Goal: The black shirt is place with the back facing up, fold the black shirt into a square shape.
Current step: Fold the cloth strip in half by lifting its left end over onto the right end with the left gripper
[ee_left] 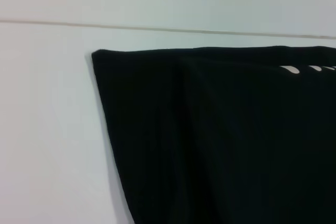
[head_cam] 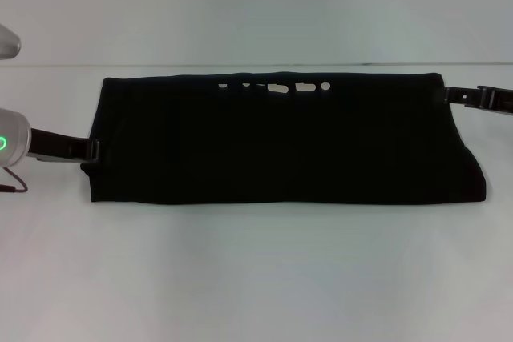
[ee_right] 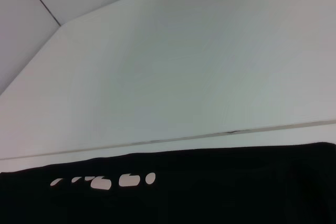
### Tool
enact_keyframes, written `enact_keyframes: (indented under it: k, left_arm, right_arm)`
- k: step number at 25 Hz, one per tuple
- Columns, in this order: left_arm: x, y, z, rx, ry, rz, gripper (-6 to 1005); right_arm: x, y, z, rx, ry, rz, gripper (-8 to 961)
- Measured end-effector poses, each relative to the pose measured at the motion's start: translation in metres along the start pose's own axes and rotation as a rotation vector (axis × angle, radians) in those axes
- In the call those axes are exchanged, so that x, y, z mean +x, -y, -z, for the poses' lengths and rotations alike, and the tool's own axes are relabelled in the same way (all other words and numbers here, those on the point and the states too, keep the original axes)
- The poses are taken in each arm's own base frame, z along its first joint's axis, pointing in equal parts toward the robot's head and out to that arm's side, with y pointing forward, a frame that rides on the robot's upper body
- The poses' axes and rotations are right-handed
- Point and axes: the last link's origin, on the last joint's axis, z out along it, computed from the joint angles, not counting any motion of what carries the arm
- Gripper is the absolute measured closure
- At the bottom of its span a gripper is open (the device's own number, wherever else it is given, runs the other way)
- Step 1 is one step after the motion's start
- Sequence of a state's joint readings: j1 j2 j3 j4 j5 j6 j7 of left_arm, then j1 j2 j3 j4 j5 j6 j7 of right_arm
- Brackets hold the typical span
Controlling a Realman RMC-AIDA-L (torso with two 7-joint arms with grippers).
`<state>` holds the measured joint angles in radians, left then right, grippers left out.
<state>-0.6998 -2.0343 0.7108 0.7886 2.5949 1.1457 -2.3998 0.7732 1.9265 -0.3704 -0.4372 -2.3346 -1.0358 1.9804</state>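
A broad band of bare white table (head_cam: 256, 278) is seen nearest the robot, from the 4 o'clock to the 8 o'clock side of the head view, with nothing lying on it. Beyond that band, the black shirt (head_cam: 280, 138) is laid across the middle of the table as a long folded strip running from 9 o'clock to 3 o'clock. Its near edge is seen as a nearly straight line, dipping slightly toward the right end, where the corner bulges outward. Its left edge is slanted, wider at the near corner than at the far one. In the left wrist view the far left corner of the shirt (ee_left: 210, 140) is shown as crisp and flat on the table.

At 9 o'clock the left gripper (head_cam: 88, 150) is held at the shirt's left edge, touching the cloth; whether it is spread or pinching cannot be told. At 2 o'clock the right gripper (head_cam: 450, 95) is placed at the far right corner, against the cloth; its state cannot be told either.

Along the far edge, near 12 o'clock, white lettering (head_cam: 276, 86) is partly exposed at the fold, seen also in the right wrist view (ee_right: 105, 181). Beyond the far edge, open white surface is seen.
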Motion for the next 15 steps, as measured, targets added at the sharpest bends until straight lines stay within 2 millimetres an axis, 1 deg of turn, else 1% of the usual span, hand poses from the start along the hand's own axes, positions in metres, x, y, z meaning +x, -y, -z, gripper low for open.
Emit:
enact_keyframes:
  k: [5, 8, 10, 13, 15]
  left_arm:
    - [-0.002, 0.003, 0.003, -0.014, -0.002, 0.038, 865]
    - [-0.005, 0.011, 0.007, -0.009, -0.027, 0.084, 854]
    - [-0.008, 0.021, 0.012, 0.003, -0.055, 0.126, 847]
    - [-0.012, 0.034, 0.021, 0.002, -0.092, 0.201, 733]
    - [-0.015, 0.037, 0.026, -0.011, -0.091, 0.221, 656]
  right_arm:
    - [0.000, 0.000, 0.000, 0.001, -0.001, 0.000, 135]
    - [0.002, 0.001, 0.001, -0.001, -0.003, 0.000, 135]
    - [0.002, 0.002, 0.002, 0.001, -0.003, 0.000, 135]
    - [0.003, 0.004, 0.003, 0.005, -0.002, 0.001, 135]
    - [0.003, 0.006, 0.005, 0.009, -0.002, -0.001, 135]
